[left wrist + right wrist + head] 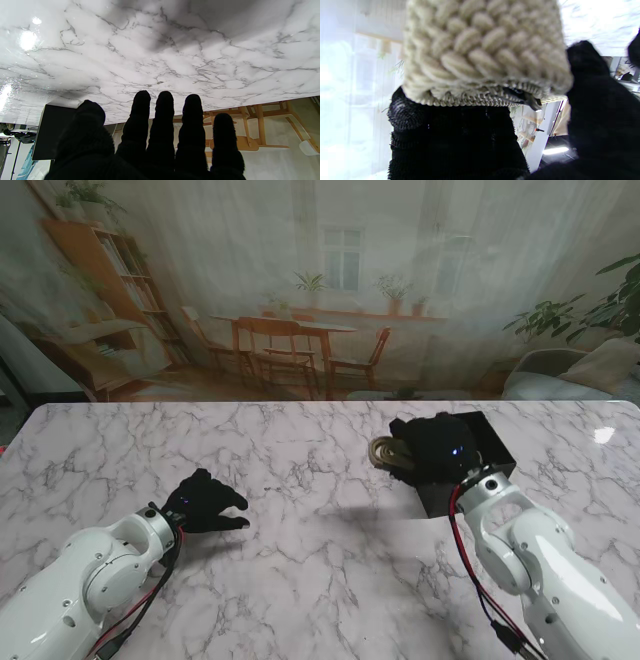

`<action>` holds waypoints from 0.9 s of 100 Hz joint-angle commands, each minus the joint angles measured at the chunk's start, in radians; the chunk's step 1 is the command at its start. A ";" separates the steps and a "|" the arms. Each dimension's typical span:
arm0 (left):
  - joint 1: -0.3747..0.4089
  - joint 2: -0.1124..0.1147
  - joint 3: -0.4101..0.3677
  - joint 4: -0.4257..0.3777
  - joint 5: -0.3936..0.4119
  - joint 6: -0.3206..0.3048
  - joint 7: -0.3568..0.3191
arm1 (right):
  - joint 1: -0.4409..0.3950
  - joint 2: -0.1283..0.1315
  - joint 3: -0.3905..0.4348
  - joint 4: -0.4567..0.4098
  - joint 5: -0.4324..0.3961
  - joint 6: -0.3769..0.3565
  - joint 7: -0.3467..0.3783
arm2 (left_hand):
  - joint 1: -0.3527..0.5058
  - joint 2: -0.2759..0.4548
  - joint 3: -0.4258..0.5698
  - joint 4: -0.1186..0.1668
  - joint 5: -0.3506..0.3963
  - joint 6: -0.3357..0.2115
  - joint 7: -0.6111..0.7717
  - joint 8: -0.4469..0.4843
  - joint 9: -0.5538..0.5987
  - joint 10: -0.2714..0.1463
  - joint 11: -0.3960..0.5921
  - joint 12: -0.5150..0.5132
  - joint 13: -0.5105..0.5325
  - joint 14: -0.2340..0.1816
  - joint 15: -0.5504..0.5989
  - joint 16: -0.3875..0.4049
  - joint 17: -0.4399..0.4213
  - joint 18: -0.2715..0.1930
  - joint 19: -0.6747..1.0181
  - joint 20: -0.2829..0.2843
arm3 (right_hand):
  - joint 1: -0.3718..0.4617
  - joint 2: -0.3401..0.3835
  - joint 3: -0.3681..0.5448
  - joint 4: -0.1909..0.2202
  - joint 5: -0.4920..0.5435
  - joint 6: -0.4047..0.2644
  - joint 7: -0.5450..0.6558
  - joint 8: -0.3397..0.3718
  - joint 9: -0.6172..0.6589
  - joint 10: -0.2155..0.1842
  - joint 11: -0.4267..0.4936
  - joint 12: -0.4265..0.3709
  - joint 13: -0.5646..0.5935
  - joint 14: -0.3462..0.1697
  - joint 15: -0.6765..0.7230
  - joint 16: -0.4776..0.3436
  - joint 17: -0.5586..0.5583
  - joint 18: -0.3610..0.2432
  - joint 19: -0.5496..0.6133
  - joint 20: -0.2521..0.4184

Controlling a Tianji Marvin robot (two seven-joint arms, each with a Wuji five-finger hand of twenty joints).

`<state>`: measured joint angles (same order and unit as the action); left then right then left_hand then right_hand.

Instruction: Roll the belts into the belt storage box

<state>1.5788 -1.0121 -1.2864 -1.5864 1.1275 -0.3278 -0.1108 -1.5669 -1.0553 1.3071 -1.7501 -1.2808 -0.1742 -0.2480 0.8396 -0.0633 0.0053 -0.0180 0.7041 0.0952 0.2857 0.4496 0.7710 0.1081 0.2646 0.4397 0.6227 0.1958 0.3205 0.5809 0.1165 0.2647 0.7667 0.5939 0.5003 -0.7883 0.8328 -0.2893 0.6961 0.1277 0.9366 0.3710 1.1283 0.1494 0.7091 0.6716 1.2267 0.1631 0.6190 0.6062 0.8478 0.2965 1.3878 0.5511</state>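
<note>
One rolled belt (387, 453), cream-beige and thickly braided, sits in the right robot hand (437, 450), whose black-gloved fingers (452, 140) pinch the coil at the left edge of the black belt storage box (490, 442) on the far right of the marble counter (300, 480). It looks soft, light and springy, likely to unwind if released early, so gripping across the coil's flat sides seems wisest. The left robot hand (205, 502) hovers spread and empty, near left.

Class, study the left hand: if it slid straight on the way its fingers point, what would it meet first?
Probably the black storage box; the left hand points across bare marble table toward it, though depth is unclear.
</note>
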 commanded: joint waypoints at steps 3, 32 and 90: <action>0.000 -0.001 0.003 0.000 -0.002 0.004 -0.011 | 0.079 0.003 0.006 0.037 0.034 0.005 0.012 | -0.007 0.045 -0.028 0.004 0.016 -0.008 0.013 0.011 -0.037 0.013 -0.012 -0.005 -0.012 0.005 -0.022 -0.008 -0.013 0.044 -0.030 -0.015 | 0.232 0.066 0.178 0.046 0.054 -0.250 0.099 0.018 0.062 -0.094 0.015 0.040 0.070 -0.092 0.102 0.036 0.001 -0.028 -0.010 -0.014; -0.003 0.001 0.004 0.002 0.007 0.009 -0.017 | 0.275 -0.005 -0.042 0.255 0.117 0.044 -0.006 | -0.008 0.045 -0.029 0.004 0.016 -0.009 0.015 0.013 -0.038 0.012 -0.012 -0.004 -0.013 0.003 -0.022 -0.008 -0.013 0.043 -0.032 -0.013 | 0.234 0.076 0.172 0.046 0.050 -0.298 0.115 0.018 0.051 -0.115 0.010 0.042 0.063 -0.102 0.063 0.038 -0.017 -0.039 -0.037 -0.021; 0.005 0.001 -0.006 0.000 0.020 0.009 -0.004 | 0.342 0.029 -0.097 0.468 0.018 0.157 -0.005 | -0.009 0.045 -0.029 0.004 0.016 -0.008 0.015 0.013 -0.043 0.012 -0.013 -0.005 -0.015 0.004 -0.023 -0.009 -0.014 0.044 -0.034 -0.010 | 0.243 0.099 0.154 0.049 0.099 -0.361 0.121 -0.009 0.042 -0.115 0.009 0.034 0.048 -0.097 0.041 0.052 -0.037 -0.040 -0.051 -0.015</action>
<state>1.5840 -1.0116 -1.2962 -1.5848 1.1459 -0.3224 -0.1014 -1.2273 -1.0309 1.2131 -1.2993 -1.2608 -0.0230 -0.2572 0.8396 -0.0633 0.0053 -0.0180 0.7041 0.0952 0.2888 0.4511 0.7709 0.1081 0.2646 0.4395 0.6227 0.1957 0.3205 0.5807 0.1165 0.2648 0.7555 0.5938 0.5067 -0.7883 0.8190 -0.2898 0.7084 0.1219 0.9366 0.3473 1.1288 0.1452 0.6994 0.6830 1.2267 0.1631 0.6100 0.6066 0.8231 0.2939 1.3442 0.5395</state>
